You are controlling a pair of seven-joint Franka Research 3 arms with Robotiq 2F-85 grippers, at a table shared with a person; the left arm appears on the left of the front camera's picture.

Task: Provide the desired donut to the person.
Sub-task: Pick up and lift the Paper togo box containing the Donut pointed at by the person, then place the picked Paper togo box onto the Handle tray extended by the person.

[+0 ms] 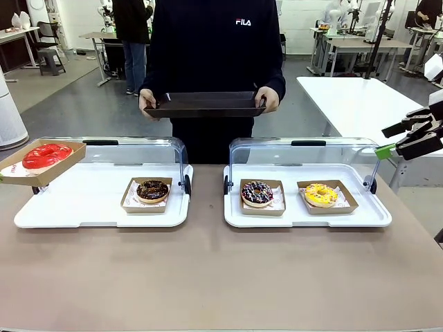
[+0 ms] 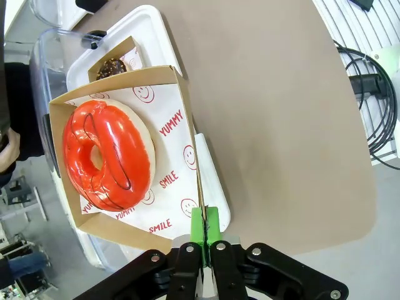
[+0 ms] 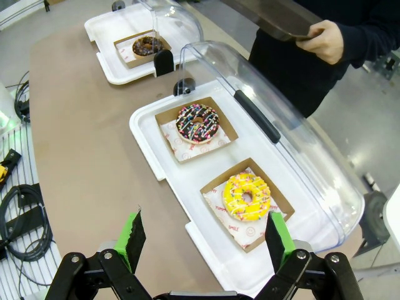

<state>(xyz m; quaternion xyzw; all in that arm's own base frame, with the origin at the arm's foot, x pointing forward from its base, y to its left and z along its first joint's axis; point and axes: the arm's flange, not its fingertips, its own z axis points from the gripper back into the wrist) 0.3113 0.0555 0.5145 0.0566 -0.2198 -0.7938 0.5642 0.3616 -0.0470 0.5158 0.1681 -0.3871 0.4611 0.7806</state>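
While pinching the edge of the cardboard box [image 2: 119, 78] under the red donut [image 2: 109, 156] with the left end effector [image 2: 204, 225], holds it raised over the left white tray's [image 1: 90, 200] far-left corner. Hangs the right end effector [image 3: 206, 240] spread wide, raised near the yellow donut [image 3: 247, 197]. Faces the person [image 1: 214, 48] gripping a dark tray [image 1: 204, 104].

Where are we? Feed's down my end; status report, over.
Left gripper shut on box edge, red donut aboard, lifted. Right gripper open at far right. Person holds dark tray out. Open left cover stands between.
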